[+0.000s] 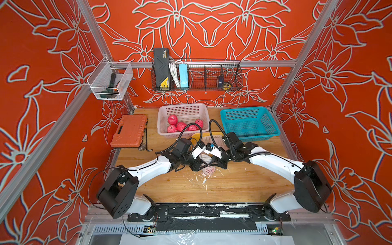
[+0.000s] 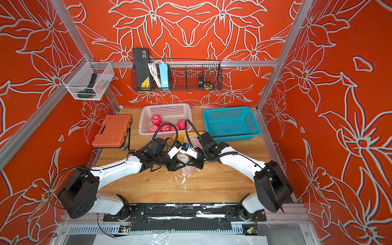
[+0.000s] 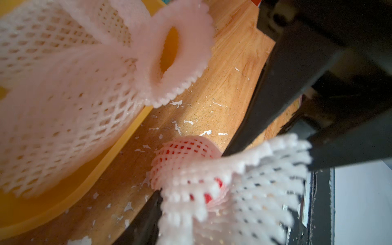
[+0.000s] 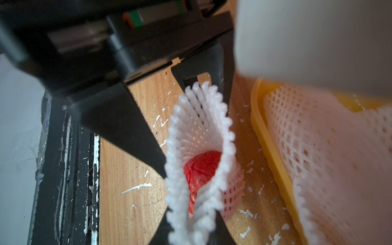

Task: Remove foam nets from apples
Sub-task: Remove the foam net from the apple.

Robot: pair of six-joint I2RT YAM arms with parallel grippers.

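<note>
An apple (image 4: 201, 169) in a white foam net (image 4: 180, 131) sits on the table at mid-front, between both arms (image 1: 209, 169). The net's free end stands up as an open mouth. My right gripper (image 4: 193, 216) is shut on the net's rim. My left gripper (image 3: 227, 212) is open, its jaws on either side of the mouth, with one finger (image 4: 127, 127) touching the rim. Several bare apples (image 1: 180, 126) lie in the pink basket (image 1: 180, 106). Loose foam nets (image 3: 63, 106) lie in the yellow tray (image 3: 63, 201) just behind the grippers.
A blue basket (image 1: 241, 109) stands at the back right and an orange tool case (image 1: 129, 131) at the back left. White foam flakes (image 1: 199, 179) litter the wood in front of the netted apple. A wire basket hangs on the back wall.
</note>
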